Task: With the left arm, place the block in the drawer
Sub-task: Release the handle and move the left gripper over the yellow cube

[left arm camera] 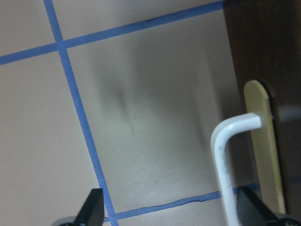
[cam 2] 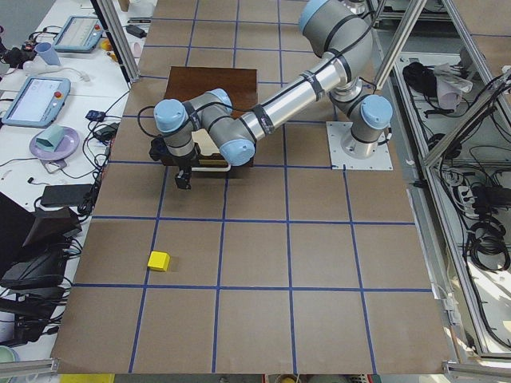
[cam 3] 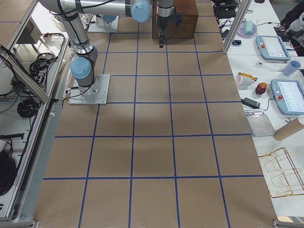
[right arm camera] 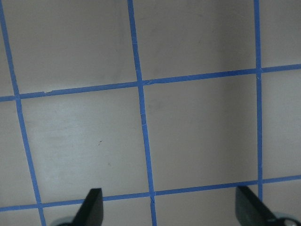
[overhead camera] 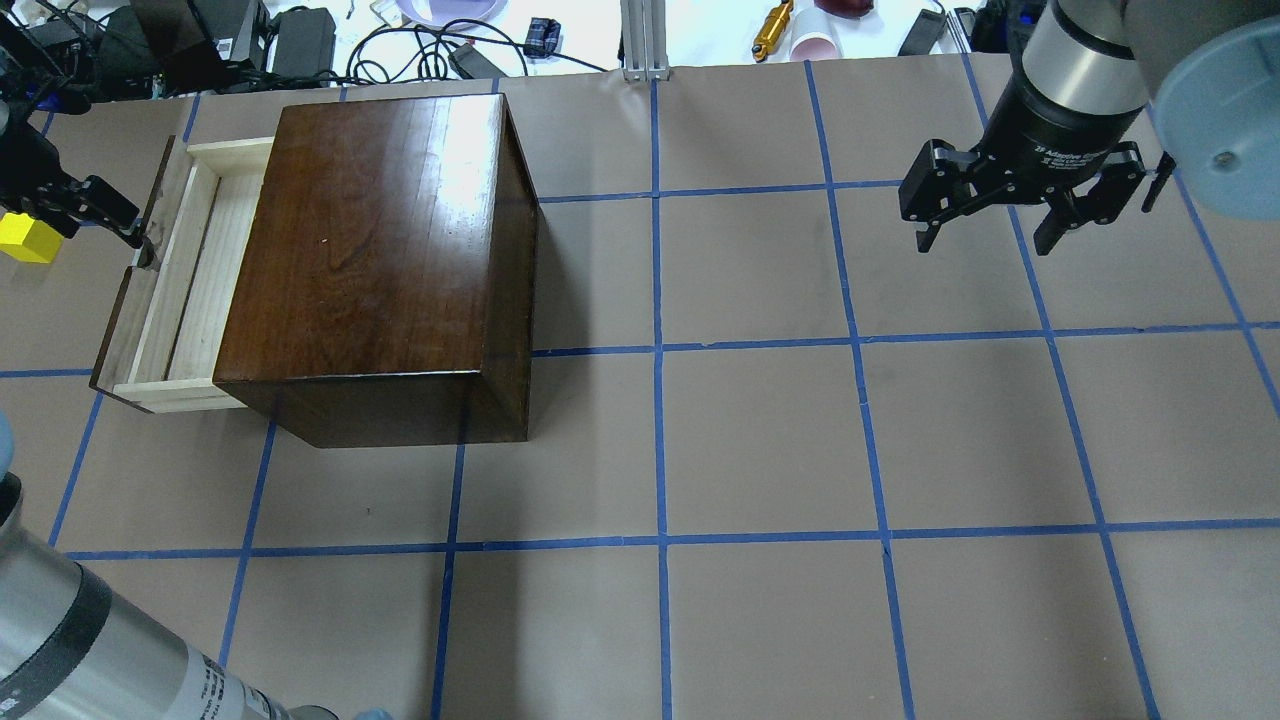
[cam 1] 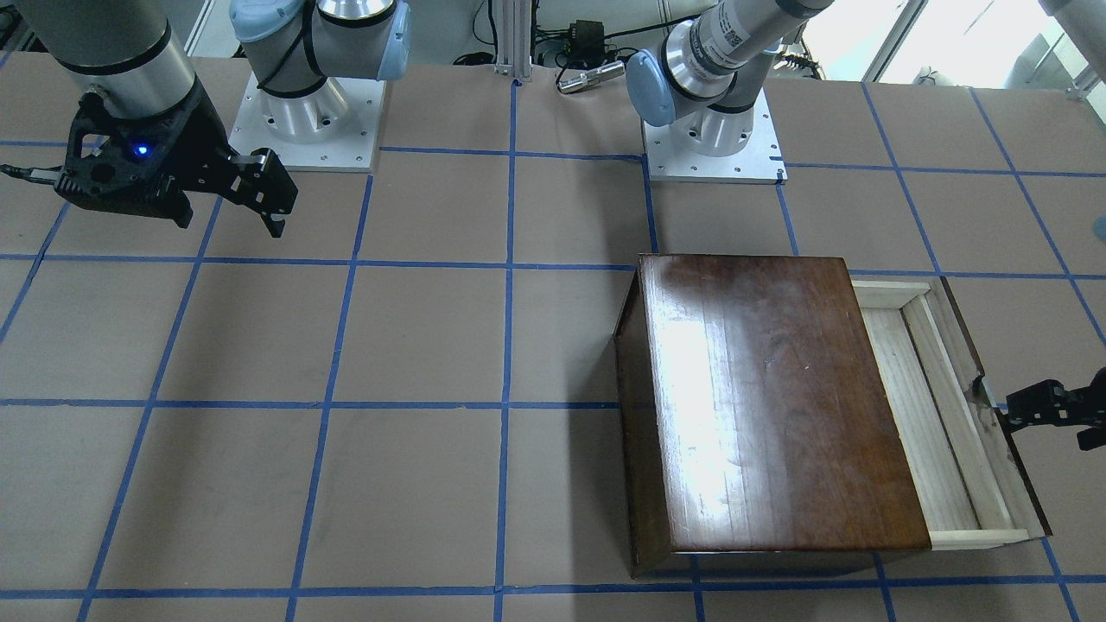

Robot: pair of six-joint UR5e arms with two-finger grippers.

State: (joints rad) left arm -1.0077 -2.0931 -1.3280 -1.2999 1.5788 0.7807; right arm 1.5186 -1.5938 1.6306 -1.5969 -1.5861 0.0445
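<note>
We find the table (overhead camera: 760,440) covered in brown sheeting marked with a blue tape grid (overhead camera: 658,350). Directly on it stand the cabinet (overhead camera: 390,230), the block (cam 2: 159,260) well apart from it toward the table's left end, the right base plate (cam 1: 346,149) and the left base plate (cam 1: 753,161).

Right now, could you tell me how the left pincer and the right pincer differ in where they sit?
The left pincer sits at the open drawer's front, with the handle between its fingers; the right pincer hangs over the table, far from the cabinet. The left pincer is near the block; the right pincer is across the table from it. Both are open and empty.
</note>
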